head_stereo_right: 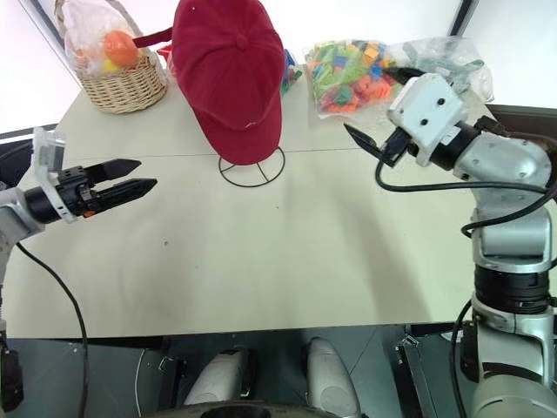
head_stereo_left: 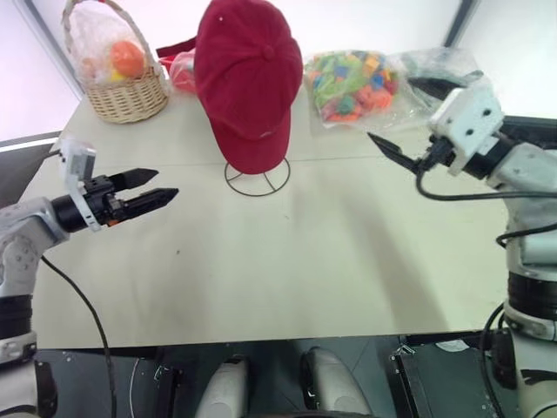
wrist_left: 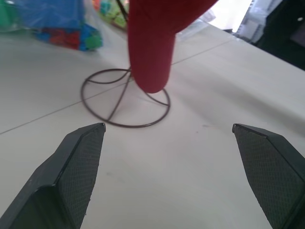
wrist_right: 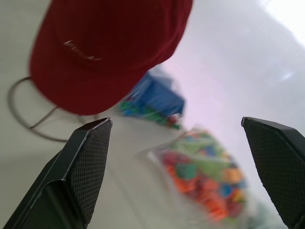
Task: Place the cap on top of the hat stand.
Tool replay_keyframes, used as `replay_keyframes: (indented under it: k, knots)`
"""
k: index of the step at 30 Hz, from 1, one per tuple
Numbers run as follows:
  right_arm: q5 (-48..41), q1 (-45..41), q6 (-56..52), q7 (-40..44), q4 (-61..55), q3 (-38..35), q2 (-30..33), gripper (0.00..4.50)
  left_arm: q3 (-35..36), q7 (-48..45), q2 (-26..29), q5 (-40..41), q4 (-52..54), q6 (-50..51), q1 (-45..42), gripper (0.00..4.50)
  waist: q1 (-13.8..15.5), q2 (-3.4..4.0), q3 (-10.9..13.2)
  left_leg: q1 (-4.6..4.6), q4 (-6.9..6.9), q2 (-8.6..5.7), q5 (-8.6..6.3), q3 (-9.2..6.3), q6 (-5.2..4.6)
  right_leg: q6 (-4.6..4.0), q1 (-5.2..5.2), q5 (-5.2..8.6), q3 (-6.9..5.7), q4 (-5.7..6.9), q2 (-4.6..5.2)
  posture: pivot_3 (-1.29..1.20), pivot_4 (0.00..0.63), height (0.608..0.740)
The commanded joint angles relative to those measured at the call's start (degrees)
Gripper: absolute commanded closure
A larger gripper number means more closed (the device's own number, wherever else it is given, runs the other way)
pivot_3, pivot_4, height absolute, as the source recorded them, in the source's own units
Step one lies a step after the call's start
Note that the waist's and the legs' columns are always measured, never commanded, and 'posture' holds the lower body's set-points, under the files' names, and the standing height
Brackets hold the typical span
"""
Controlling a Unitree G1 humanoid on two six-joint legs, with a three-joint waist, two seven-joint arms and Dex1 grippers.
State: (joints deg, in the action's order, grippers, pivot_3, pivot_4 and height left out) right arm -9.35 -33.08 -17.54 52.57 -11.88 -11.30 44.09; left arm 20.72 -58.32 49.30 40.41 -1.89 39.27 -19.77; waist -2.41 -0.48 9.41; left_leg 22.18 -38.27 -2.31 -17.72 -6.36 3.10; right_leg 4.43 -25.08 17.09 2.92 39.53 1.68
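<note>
Left eye view: the dark red fabric cap (head_stereo_left: 246,83) w/ curved brim sits on top of the thin black wire hat stand (head_stereo_left: 258,177), near the far edge of the pale tabletop (head_stereo_left: 287,261), abt the middle. The brim hangs down toward the stand's round wire base.

The left gripper (head_stereo_left: 161,185) floats over the left side of the tabletop. Its two black fingers are a bit apart & hold nothing. It's well apart from the cap.

The right gripper (head_stereo_left: 402,122) floats over the right side, fingers spread wide, also holding nothing, pointing toward the cap.

By the far left corner stands a woven wicker basket (head_stereo_left: 122,83) w/ an arched handle & a round orange thing inside. By the far right edge lies a clear bag of bright small blocks (head_stereo_left: 354,83).
</note>
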Motion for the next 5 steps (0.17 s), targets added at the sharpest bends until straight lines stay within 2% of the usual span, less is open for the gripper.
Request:
replay_keyframes:
  k: [1,5]
  knots:
    - [-5.58,0.84,-2.77,4.47,0.73,-1.78,2.86,0.04,4.11,1.51,0.88,0.85,4.05,-0.37,2.28,0.00,-0.01,0.00,0.00,0.00,0.00,0.00,-0.01,0.00,-0.01,0.00,0.00,0.00,0.00,-0.01,0.00,0.00,0.150,0.740]
    - [-8.45,0.90,-5.06,5.62,2.08,-1.63,4.23,0.04,7.10,3.16,0.67,1.81,7.19,0.64,6.44,0.00,-0.05,0.00,0.00,0.00,0.00,0.01,-0.01,0.01,-0.02,0.00,0.00,0.00,0.01,0.00,0.00,0.00,0.150,0.740]
